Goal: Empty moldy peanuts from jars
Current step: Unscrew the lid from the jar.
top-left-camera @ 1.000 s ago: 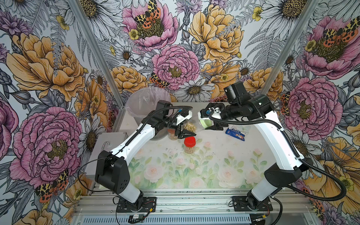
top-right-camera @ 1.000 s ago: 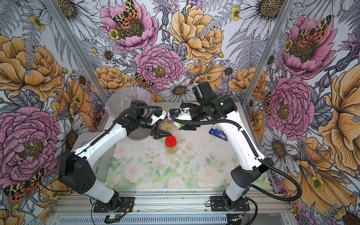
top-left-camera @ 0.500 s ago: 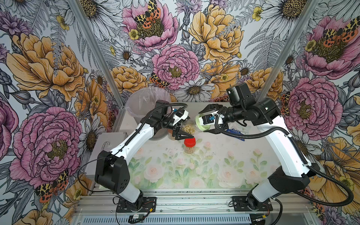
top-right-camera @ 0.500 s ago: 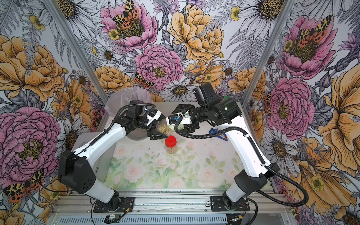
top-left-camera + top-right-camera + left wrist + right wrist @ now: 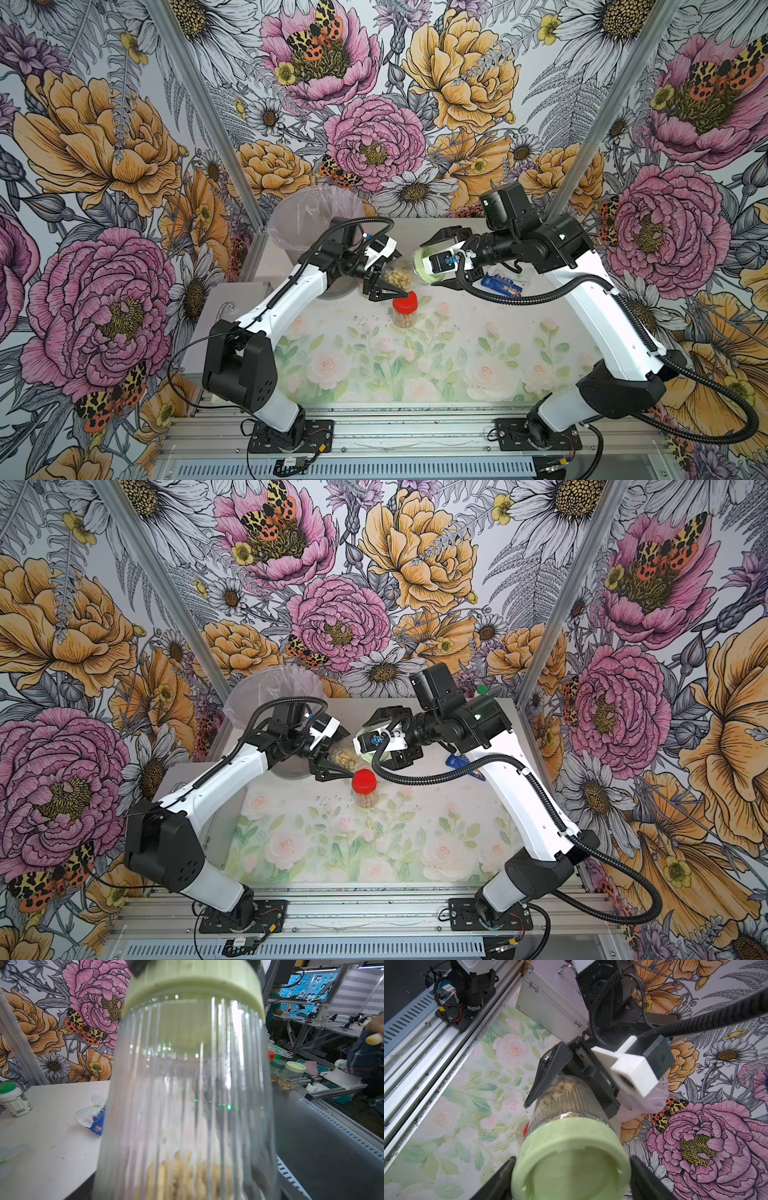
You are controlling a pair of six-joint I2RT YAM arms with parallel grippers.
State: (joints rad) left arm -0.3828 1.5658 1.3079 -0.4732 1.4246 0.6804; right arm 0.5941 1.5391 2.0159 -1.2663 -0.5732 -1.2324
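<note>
- Green lid [image 5: 571, 1159] stays on the jar [image 5: 187, 1095]; the right gripper [image 5: 426, 266], clamped on it, has rolled: we judge unscrewing begun.
- Left gripper [image 5: 395, 273] clamps the jar body aloft; moldy peanuts [image 5: 560, 1088] remain inside.

Two arms, left arm [image 5: 286, 299] and right arm [image 5: 594, 320]: white link shells, black joints, bulky black shoulders [image 5: 241, 374] with small holes. Long black corrugated cables [image 5: 540, 297] loop along both. Flat black base plates [image 5: 291, 432], screwed down, thin wires at feet. Both left gripper [image 5: 395, 276] and right gripper [image 5: 428, 266]: black tapered fingers [image 5: 546, 1076]. On left wrist a white camera mount [image 5: 631, 1068], black housing. Small green LED [image 5: 478, 717] on right forearm.
</note>
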